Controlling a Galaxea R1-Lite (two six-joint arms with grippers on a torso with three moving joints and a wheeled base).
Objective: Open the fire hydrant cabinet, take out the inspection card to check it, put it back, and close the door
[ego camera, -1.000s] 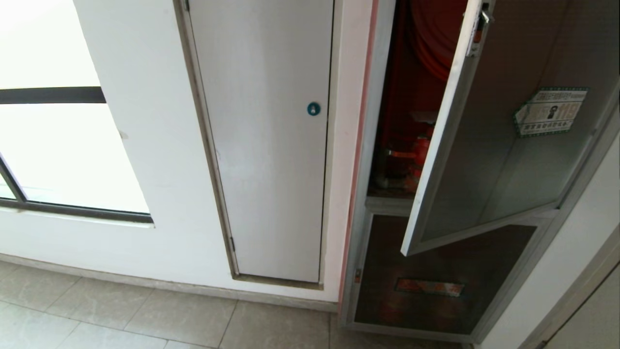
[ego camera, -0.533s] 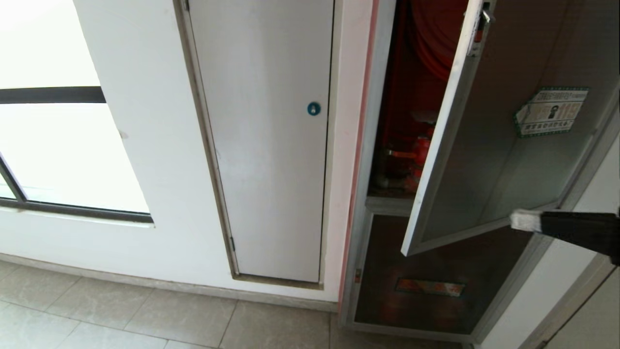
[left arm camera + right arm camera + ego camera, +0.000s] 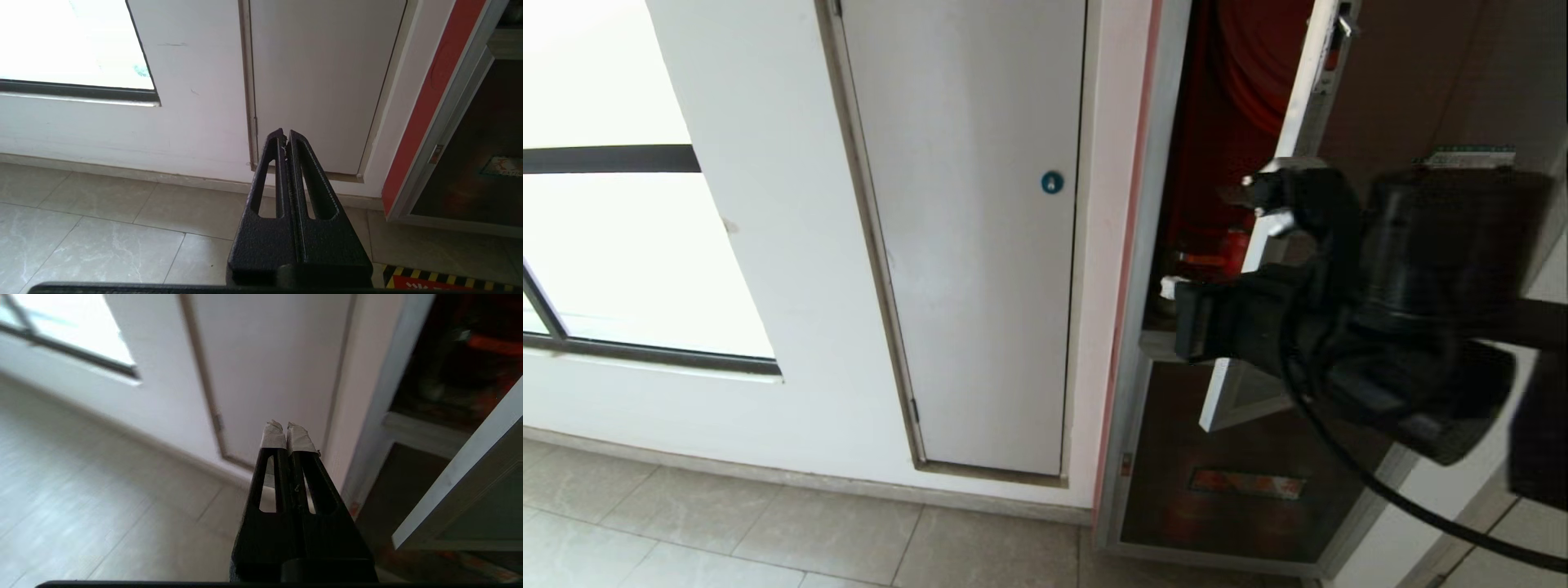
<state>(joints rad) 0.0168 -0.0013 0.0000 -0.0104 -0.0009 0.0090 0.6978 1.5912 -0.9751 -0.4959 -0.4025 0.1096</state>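
The fire hydrant cabinet point(image 3: 1131, 327) stands at the right with a silver frame and a red interior, a red valve point(image 3: 1217, 253) showing inside. Its door point(image 3: 1405, 82), dark glass in a pale frame, hangs ajar, and my black right arm covers most of it. My right gripper point(image 3: 1172, 287) is shut and empty; its white-taped tips sit just in front of the gap by the door's free edge. In the right wrist view the gripper point(image 3: 287, 426) points left of the door edge point(image 3: 457, 477). My left gripper point(image 3: 284, 134) stays parked, shut, aimed at the wall base. The inspection card is mostly hidden behind the right arm, only its top edge showing.
A plain white panel point(image 3: 980, 286) with a round blue lock point(image 3: 1052, 183) fills the wall left of the cabinet. A bright window point(image 3: 621, 245) is further left. Below the door is a smaller dark pane with a red label point(image 3: 1245, 483). Tiled floor point(image 3: 768, 539) lies below.
My right arm has swung in from the right edge, up and leftward across the door, bringing the shut gripper to the opening. The door and the left arm have not moved.
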